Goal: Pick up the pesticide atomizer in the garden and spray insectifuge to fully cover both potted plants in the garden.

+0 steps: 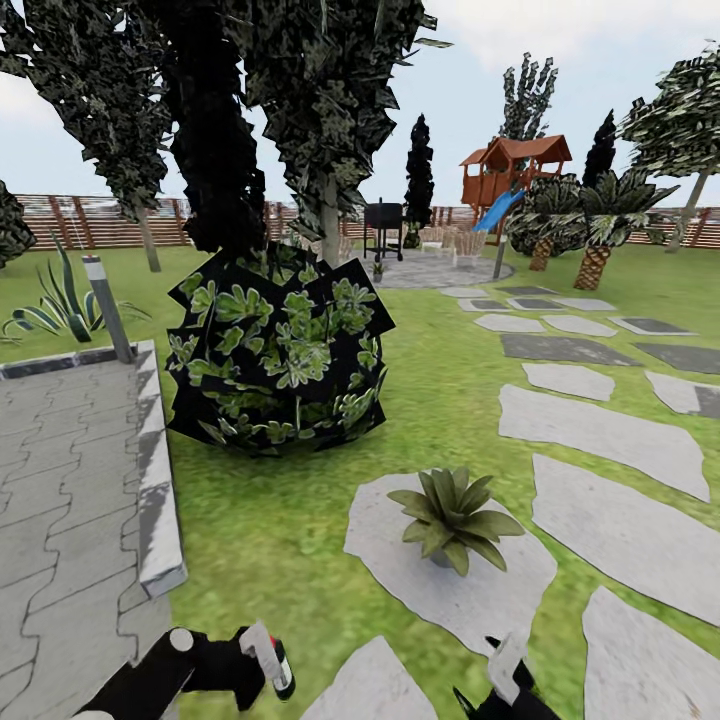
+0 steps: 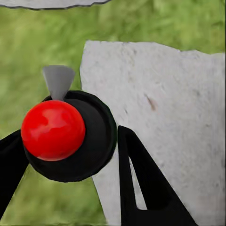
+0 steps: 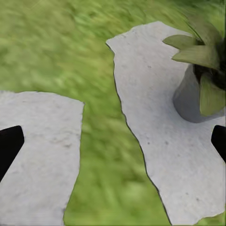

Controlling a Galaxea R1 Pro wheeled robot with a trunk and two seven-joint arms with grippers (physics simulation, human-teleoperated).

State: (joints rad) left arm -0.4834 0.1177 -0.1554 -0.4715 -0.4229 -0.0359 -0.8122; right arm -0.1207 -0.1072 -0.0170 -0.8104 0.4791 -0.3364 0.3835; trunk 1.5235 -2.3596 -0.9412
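Observation:
The pesticide atomizer (image 1: 281,671), a slim dark bottle with a red top (image 2: 52,129), is held in my left gripper (image 1: 258,655), which is shut on it at the bottom left of the head view. Black fingers (image 2: 141,183) flank the bottle over grass and a stone. One potted plant (image 1: 455,515), a green rosette in a grey pot, stands on a stepping stone (image 1: 400,580) just ahead. My right gripper (image 1: 508,682) hangs open short of that stone; its view has the pot (image 3: 193,101) beyond the spread fingertips (image 3: 10,147). A small plant-like shape (image 1: 377,268) stands far off by the patio.
A big dark-leaved shrub (image 1: 275,350) stands ahead left of the plant. A paved area with a raised kerb (image 1: 155,500) and a bollard lamp (image 1: 105,305) lie to the left. Stepping stones (image 1: 600,430) run right toward the round patio (image 1: 440,268), grill (image 1: 383,228) and fence (image 1: 100,222).

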